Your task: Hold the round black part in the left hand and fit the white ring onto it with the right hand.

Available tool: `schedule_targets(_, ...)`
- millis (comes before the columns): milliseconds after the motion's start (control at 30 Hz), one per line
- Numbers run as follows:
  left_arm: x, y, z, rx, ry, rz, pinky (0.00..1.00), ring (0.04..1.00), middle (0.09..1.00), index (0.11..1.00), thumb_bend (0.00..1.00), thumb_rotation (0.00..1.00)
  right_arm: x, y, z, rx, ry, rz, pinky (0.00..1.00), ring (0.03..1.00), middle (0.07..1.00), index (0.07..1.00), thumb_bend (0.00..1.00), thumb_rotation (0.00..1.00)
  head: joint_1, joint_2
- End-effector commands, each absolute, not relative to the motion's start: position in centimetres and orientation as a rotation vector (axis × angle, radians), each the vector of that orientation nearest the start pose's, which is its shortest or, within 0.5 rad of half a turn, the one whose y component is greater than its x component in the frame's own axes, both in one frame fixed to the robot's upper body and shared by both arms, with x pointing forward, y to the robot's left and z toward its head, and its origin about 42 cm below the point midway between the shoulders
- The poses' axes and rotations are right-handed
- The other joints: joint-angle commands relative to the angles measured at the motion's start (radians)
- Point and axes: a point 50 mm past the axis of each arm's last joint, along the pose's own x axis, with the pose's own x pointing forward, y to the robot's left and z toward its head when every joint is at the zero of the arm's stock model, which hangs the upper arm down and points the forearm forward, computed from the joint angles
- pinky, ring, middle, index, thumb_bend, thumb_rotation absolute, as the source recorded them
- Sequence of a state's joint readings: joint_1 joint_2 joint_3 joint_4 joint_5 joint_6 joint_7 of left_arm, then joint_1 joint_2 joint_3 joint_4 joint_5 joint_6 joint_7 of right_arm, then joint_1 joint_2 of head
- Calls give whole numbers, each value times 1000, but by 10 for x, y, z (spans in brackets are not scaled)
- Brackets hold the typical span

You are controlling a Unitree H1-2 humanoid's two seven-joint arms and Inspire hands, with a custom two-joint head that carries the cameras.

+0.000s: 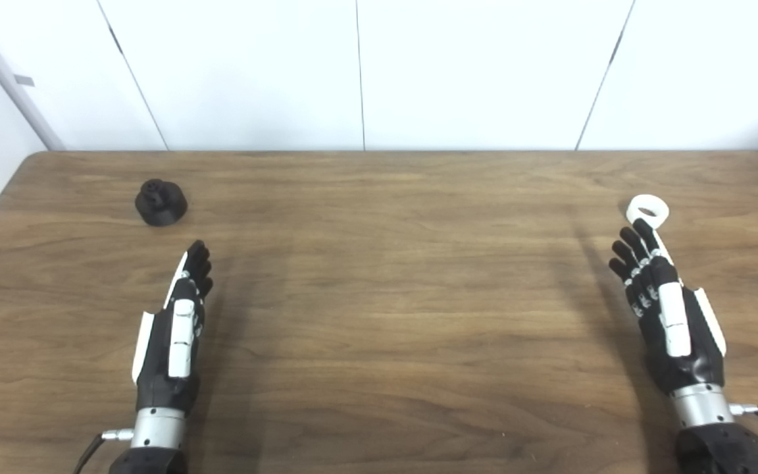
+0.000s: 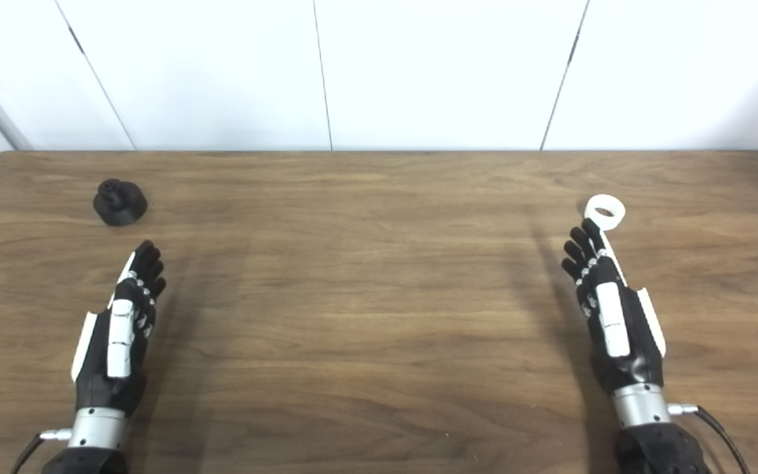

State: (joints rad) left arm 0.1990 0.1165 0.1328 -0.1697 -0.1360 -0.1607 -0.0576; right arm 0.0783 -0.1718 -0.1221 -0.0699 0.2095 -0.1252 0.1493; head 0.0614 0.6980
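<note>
The round black part (image 1: 161, 202) stands on the wooden table (image 1: 392, 276) at the far left. My left hand (image 1: 178, 322) hovers a short way nearer than it, edge-on, fingers stretched out and holding nothing. The white ring (image 1: 647, 211) lies flat on the table at the far right. My right hand (image 1: 658, 299) reaches toward it with fingers apart; its fingertips come right up to the ring's near rim, without any grasp on it. In the right eye view the ring (image 2: 605, 210) shows just past the right hand (image 2: 606, 306).
White wall panels (image 1: 366, 72) rise behind the table's far edge. The table's left edge runs close to the black part.
</note>
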Motion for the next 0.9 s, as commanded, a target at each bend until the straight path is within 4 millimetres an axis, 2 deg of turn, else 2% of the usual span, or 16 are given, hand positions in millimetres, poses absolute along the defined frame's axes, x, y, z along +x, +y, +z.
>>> schedule_targets(0, 206, 291, 107, 19, -128, 102, 1000, 1000, 988, 986, 508, 975, 239, -288, 92, 48, -77, 9, 949, 950, 956, 961, 486, 921, 0, 1)
schedule_targets(400, 206, 291, 107, 27, -127, 103, 1000, 996, 981, 984, 495, 990, 239, -287, 92, 44, -78, 6, 941, 948, 956, 959, 482, 924, 0, 2)
schedule_targets(633, 204, 287, 105, 42, -131, 106, 1000, 986, 974, 981, 489, 992, 236, -291, 91, 26, -71, 8, 959, 953, 958, 961, 503, 927, 56, -30)
schedule_targets(867, 201, 278, 98, 51, -131, 108, 1000, 981, 977, 985, 471, 998, 233, -301, 84, 30, -69, 22, 970, 961, 971, 973, 558, 902, 147, -98)
